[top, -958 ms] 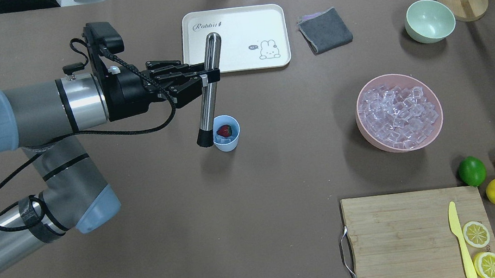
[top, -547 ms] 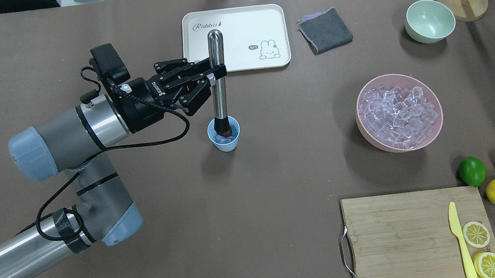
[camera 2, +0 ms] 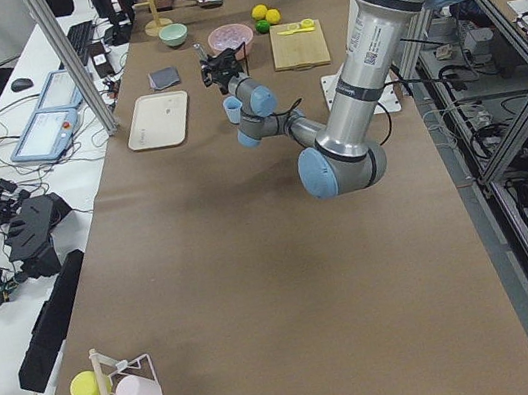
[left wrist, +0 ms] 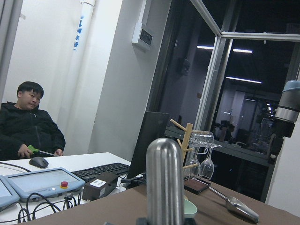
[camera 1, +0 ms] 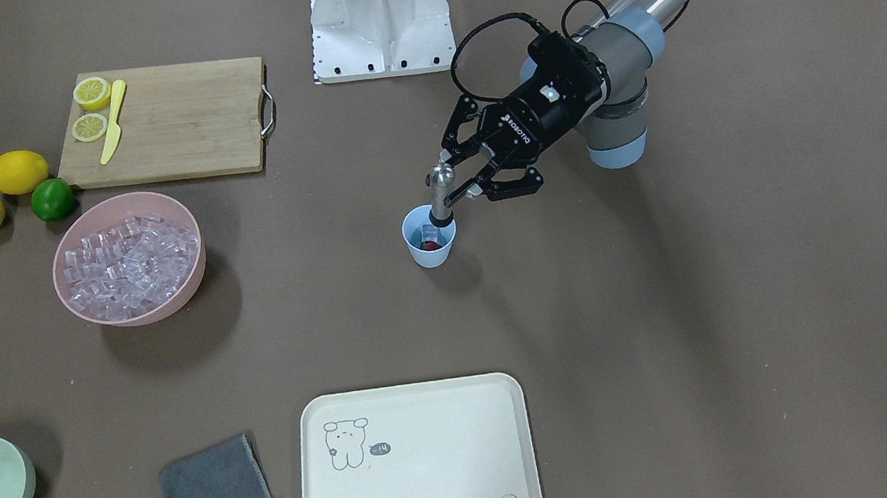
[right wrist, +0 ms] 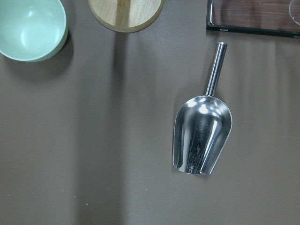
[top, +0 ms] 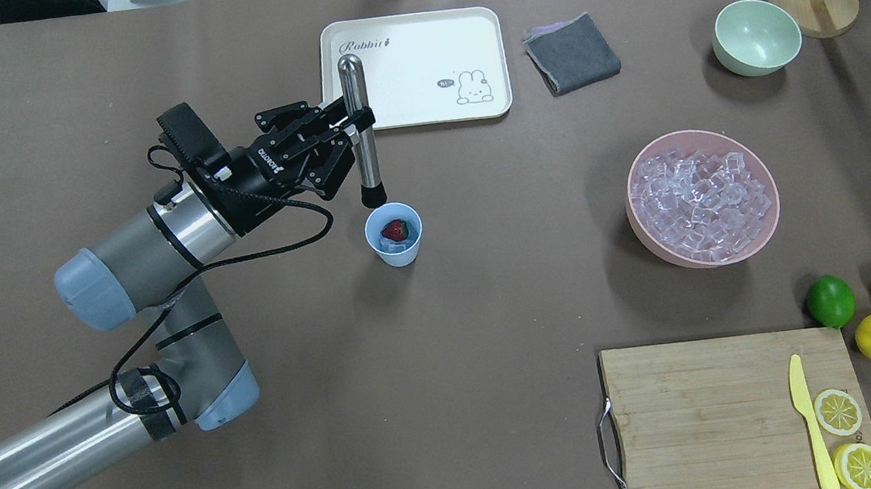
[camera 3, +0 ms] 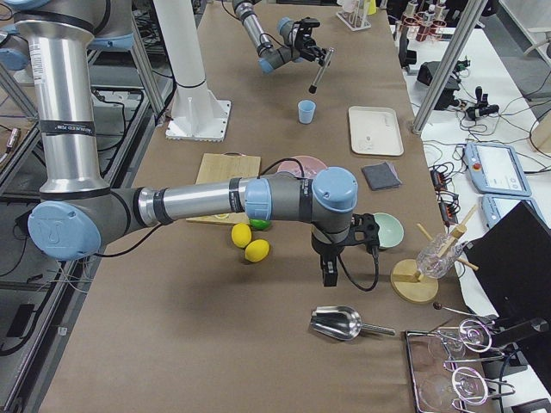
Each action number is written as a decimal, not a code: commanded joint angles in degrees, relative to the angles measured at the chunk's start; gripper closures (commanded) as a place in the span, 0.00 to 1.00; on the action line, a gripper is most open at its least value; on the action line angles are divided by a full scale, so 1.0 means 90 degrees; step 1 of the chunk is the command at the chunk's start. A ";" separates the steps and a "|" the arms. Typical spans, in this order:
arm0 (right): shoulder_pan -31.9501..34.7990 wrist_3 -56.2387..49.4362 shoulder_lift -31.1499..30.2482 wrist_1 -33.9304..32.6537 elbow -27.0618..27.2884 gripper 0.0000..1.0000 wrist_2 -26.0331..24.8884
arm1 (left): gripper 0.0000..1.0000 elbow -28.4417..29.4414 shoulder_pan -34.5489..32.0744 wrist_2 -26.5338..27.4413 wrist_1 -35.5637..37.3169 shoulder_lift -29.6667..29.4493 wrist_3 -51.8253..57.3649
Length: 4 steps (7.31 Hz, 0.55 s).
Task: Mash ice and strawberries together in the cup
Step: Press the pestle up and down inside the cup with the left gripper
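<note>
The left end effector [top: 351, 127] is clamped on the shaft of a steel muddler [top: 362, 121], which it holds roughly upright with the black tip raised clear of the cup [top: 396, 259] and just to the far side of its rim. The cup stands near the middle of the bench, a little toward the robot's left end. Inside it lies the strawberry [top: 395, 229], red and seemingly whole, on a few pieces of the ice [top: 385, 243]. Most of the ice [top: 701, 202] sits in a pink bowl [top: 652, 240] toward the right end. Judging by this, loading the cup is done and the mashing is at best barely begun: the fruit shows no clear crushing, so repeated downward presses into the cup remain. The right end effector [camera 3: 328, 277] hangs near the right end of the bench above a metal scoop [right wrist: 202, 136]; its jaws are wide apart.
</note>
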 commanded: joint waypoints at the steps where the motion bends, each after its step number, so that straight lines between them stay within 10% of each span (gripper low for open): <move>1: 0.0000 0.0000 0.0043 -0.0008 0.0010 0.01 0.0000 | 1.00 0.0219 0.0201 0.0256 -0.0109 -0.0060 0.0080; 4: 0.0000 0.0000 -0.0006 -0.0008 0.0010 0.01 0.0010 | 1.00 0.0552 0.0534 0.0443 -0.0109 -0.0225 0.0508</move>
